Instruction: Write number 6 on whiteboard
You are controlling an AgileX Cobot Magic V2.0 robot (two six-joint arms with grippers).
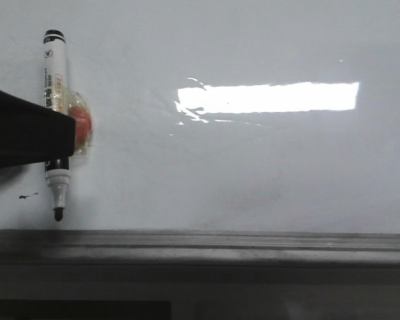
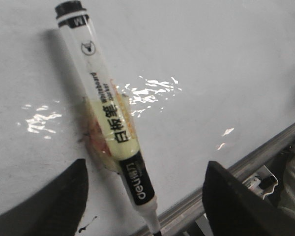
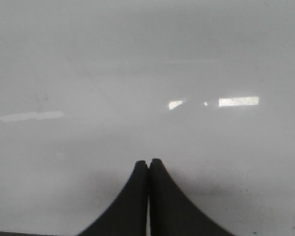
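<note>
Marker [image 1: 57, 120] upright against whiteboard [image 1: 253, 173], tip down just above grey tray [image 1: 220, 243], far left side. Left gripper [image 2: 142, 196] spread wide, fingers [image 2: 64, 201] either side of marker barrel, not touching it in wrist view (what keeps marker in place unclear; tape and red lump at barrel). Right gripper [image 3: 148, 196] closed tight, empty, facing bare board. No 6 drawn; only small smudge [image 1: 28, 197]. Advice: close squarely on barrel before any stroke, keep tip pressure light, start curve high.
</note>
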